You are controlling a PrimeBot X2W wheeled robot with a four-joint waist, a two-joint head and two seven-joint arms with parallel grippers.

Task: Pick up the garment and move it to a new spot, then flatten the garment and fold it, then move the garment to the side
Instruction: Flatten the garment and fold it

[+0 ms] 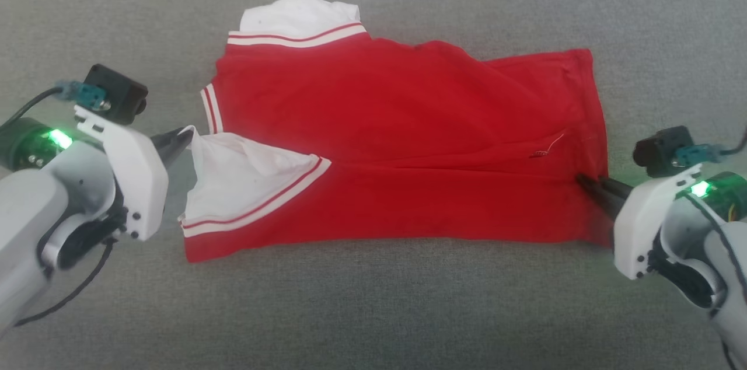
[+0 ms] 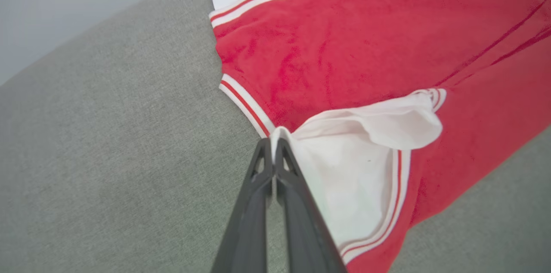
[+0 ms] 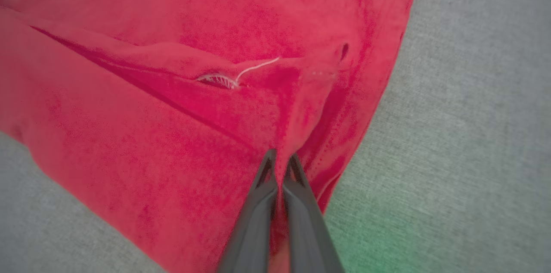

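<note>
The garment (image 1: 397, 125), a red T-shirt with white sleeves and striped trim, lies folded lengthwise on a grey cushion, collar end at the left. My left gripper (image 1: 188, 135) is shut on the tip of the near white sleeve (image 2: 344, 178), which is lifted and folded over the red cloth. In the left wrist view the left gripper (image 2: 273, 143) pinches that sleeve's corner. My right gripper (image 1: 582, 180) is shut on the red hem at the garment's right end. The right wrist view has the right gripper (image 3: 280, 156) with a raised fold of hem cloth (image 3: 310, 92) between its fingers.
The grey fabric surface (image 1: 373, 311) spreads wide in front of and behind the garment. A pale wall (image 2: 64, 1) rises past its far edge. A loose white thread (image 3: 254, 68) sticks out of a seam near the hem.
</note>
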